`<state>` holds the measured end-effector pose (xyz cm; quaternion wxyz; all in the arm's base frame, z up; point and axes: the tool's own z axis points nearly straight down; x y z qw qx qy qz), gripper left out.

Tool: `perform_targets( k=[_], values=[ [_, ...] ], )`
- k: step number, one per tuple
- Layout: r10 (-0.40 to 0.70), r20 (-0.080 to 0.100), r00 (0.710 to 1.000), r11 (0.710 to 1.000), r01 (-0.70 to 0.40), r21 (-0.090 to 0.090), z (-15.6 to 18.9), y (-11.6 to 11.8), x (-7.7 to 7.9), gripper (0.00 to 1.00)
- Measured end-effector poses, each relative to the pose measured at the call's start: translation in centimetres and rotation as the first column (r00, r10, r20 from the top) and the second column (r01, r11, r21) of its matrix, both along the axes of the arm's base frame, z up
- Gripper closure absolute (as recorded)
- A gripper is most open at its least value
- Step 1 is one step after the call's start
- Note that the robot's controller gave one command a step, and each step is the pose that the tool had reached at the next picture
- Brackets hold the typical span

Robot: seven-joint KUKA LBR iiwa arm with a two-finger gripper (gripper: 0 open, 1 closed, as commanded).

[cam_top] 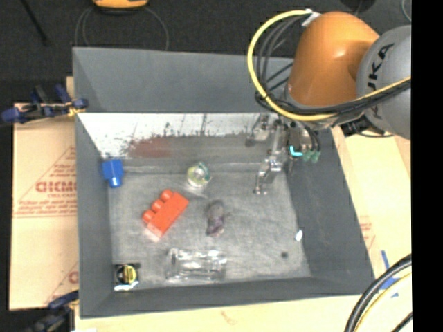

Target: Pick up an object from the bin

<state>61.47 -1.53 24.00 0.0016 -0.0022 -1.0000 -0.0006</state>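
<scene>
Bin contents, for your check:

1. Gripper (263, 183): low in the far right part of the bin (325, 206), close to the back wall, over bare floor. Its upper part is hidden from you by the arm's orange cover (332, 57) and cable loops (257, 61). You cannot make out whether it is spread or closed.
2. Clear round piece (197, 176): nearest, to the gripper's left and apart from it. Its kind is hard to make out.
3. Dark purplish lump (216, 218): near, on the front-left side of the gripper. Its shape is unclear.
4. Orange-red studded brick (165, 213): mid-floor, left of the lump.
5. Blue piece (111, 171): against the left wall, partly cut by the slope.
6. Clear plastic item (196, 265): by the front wall. You will find its outline faint.
7. Small yellow-and-black round item (127, 274): front left corner.
8. White speck (299, 236): by the right wall, too small to identify.
</scene>
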Motion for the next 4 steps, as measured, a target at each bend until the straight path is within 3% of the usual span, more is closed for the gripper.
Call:
perform_targets(
  k=[1,2,3,4],
  values=[
    [0.172,0.005,0.985,0.985,-0.172,-0.002,-14.0,5.0,0.9,0.00],
    [0.185,0.018,0.982,0.983,-0.185,-0.001,-16.5,13.7,-5.3,0.00],
    [0.635,0.011,0.773,0.773,-0.635,-0.007,-16.6,16.7,-2.9,0.00],
    [0.808,0.010,0.589,0.589,-0.808,-0.008,-16.6,20.2,-4.4,0.00]
  ],
)
